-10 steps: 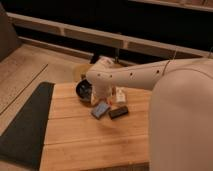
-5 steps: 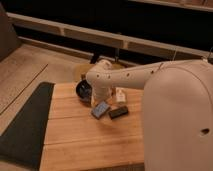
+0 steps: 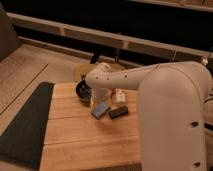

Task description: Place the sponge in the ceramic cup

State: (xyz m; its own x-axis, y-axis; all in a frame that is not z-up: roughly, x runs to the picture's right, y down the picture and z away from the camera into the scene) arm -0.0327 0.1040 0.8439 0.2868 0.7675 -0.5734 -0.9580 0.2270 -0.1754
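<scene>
A white arm (image 3: 127, 77) reaches left over a wooden desk (image 3: 85, 142). Its gripper (image 3: 100, 99) hangs just above the blue sponge (image 3: 100, 110), fingers released. The sponge lies on the desk, with a black block (image 3: 118, 112) just to its right and a dark cup (image 3: 82, 90) near its left.

**Dim, warm overhead light on a wooden table**

Light falls from above and is brightest on the white arm (image 3: 130, 77) and the pale boards of the table (image 3: 85, 142). The shelving (image 3: 90, 35) behind is close to black. The gripper (image 3: 100, 95) points down beneath the arm's end, just above the table, and sits in the arm's shade (its outline merges with what lies behind it). The whole view is soft and grainy, without glare.
</scene>
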